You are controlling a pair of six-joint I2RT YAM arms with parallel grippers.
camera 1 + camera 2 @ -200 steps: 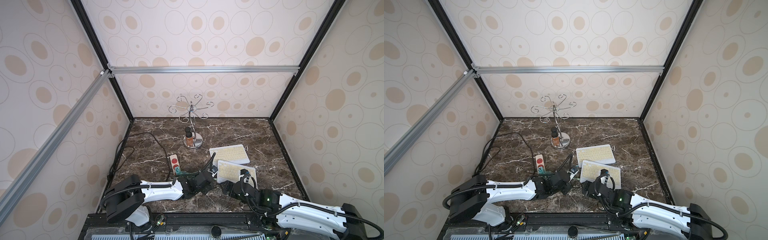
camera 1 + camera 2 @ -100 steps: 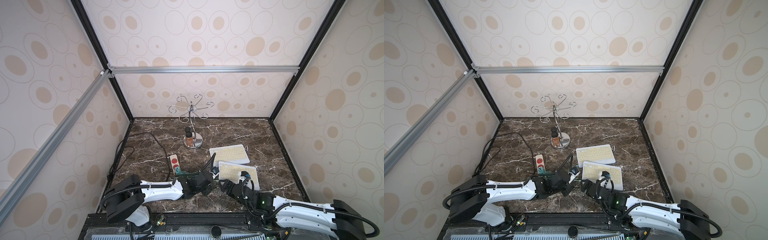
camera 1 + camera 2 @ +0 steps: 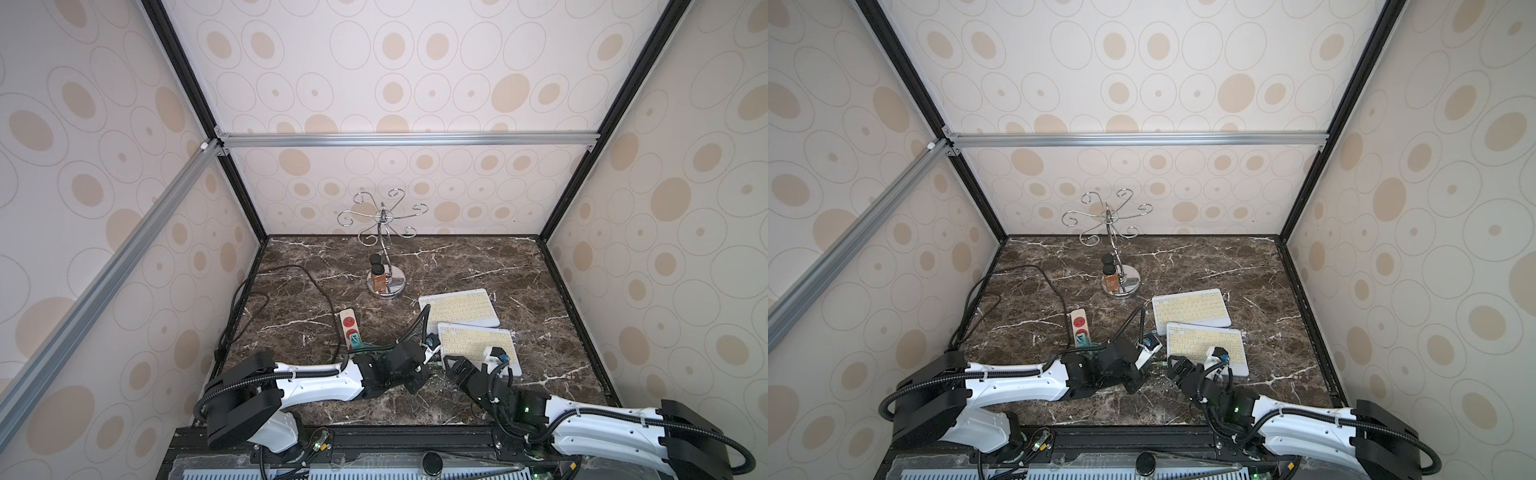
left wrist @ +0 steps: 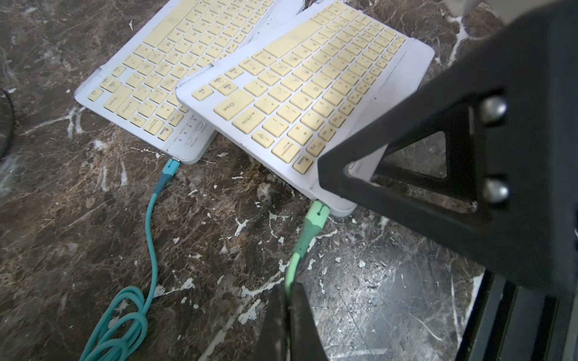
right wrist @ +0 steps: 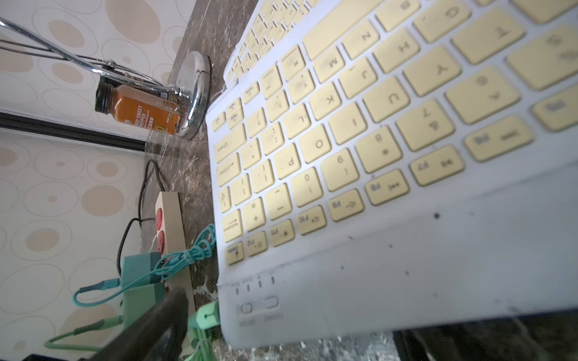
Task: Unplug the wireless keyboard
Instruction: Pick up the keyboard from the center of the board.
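Two white keyboards with yellow keys lie at the right of the table in both top views. The near keyboard [image 3: 478, 347] [image 4: 312, 93] has a light green plug [image 4: 317, 212] [image 5: 206, 315] seated in its near left corner. My left gripper [image 4: 289, 300] [image 3: 426, 372] is shut on the light green cable [image 4: 294, 265], a short way back from the plug. My right gripper [image 3: 459, 368] stands open at that same corner. One black finger [image 4: 406, 162] lies over the keyboard's corner, and a finger [image 5: 156, 325] shows beside the plug. The far keyboard [image 3: 459, 307] carries a teal cable [image 4: 153, 234].
A power strip [image 3: 350, 328] with green chargers [image 5: 137, 268] lies left of the keyboards, with bundled teal cable beside it. A black cord [image 3: 257, 299] loops along the left wall. A chrome hook stand [image 3: 384, 249] with an orange spice bottle [image 3: 377, 276] stands farther back.
My right arm has moved only a little, at the near keyboard's left corner. The left gripper has stayed shut on the green cable in place.
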